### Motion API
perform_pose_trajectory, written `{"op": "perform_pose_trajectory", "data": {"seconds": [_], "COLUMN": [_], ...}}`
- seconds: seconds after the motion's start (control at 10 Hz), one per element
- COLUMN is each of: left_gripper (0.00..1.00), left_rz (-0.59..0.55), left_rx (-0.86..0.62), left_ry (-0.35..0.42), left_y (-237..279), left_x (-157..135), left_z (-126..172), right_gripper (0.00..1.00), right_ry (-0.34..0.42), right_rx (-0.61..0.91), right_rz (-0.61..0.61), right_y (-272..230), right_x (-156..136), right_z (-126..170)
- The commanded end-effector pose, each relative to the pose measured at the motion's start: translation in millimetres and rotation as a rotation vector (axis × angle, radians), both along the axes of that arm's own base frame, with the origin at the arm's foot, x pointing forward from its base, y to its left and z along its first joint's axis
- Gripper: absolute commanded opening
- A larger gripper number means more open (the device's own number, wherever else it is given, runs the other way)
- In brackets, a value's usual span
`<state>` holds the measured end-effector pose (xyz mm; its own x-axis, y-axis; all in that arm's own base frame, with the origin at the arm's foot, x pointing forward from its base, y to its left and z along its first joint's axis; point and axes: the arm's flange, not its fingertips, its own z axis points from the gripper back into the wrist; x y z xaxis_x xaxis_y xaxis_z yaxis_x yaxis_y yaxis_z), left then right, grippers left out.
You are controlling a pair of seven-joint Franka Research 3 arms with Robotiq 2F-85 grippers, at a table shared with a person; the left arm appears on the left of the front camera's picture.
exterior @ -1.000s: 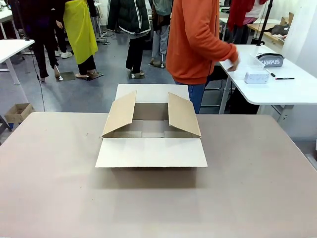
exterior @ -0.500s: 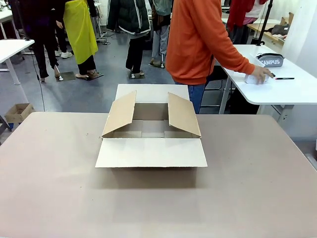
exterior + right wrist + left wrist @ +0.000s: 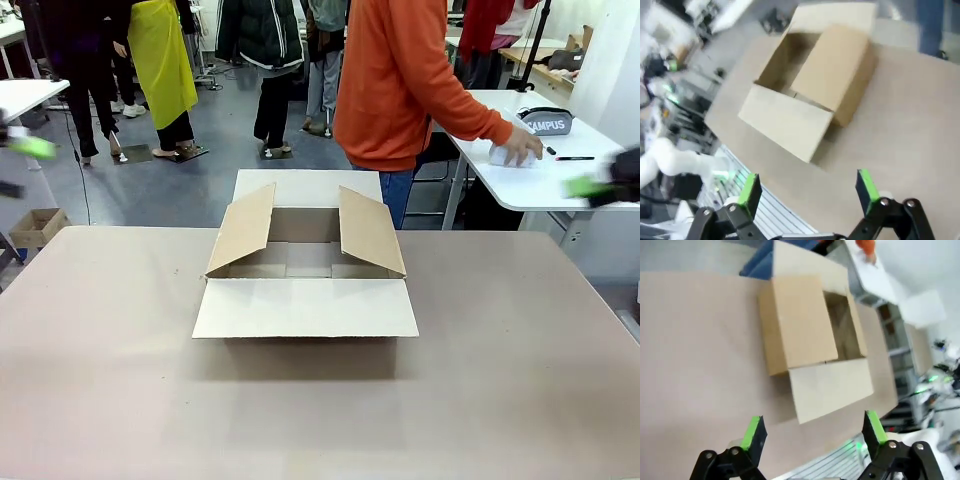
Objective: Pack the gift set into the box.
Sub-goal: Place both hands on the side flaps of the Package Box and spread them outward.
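Nothing packed yet: box open, gift set under the person's hand; your left gripper and right gripper gape empty

- A cardboard box sits open on a tan table, its front and back flaps folded outward, its side flaps leaning inward.
- The left gripper hangs above the table, green-padded fingers spread wide apart.
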<state>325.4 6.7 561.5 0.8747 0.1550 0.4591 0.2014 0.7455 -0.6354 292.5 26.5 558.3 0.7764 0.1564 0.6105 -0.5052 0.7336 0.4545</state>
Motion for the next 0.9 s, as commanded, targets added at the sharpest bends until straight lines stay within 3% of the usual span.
{"op": "perform_pose_trajectory", "data": {"seconds": [0.0,0.1,0.2,0.7,0.8], "left_gripper": [1.0,1.0,1.0,1.0,1.0], "left_rz": [-0.044,-0.101,-0.055,-0.05,0.014], "left_rx": [0.198,0.25,0.087,0.087,0.143], "left_ry": [0.048,0.101,0.019,0.019,0.122], "left_y": [-55,-71,-53,-50,-70], "left_x": [51,55,19,26,58], "left_z": [-9,-16,-3,1,6], "right_gripper": [1.0,1.0,1.0,1.0,1.0], "right_ry": [-0.05,-0.067,-0.03,-0.037,-0.002], "right_rx": [-0.107,-0.128,-0.06,-0.062,-0.053], "right_rz": [-0.005,0.016,0.046,0.03,0.028], "right_y": [121,131,72,74,95], "right_x": [3,-4,3,6,20], "right_z": [-64,-72,-4,-6,-23]}}
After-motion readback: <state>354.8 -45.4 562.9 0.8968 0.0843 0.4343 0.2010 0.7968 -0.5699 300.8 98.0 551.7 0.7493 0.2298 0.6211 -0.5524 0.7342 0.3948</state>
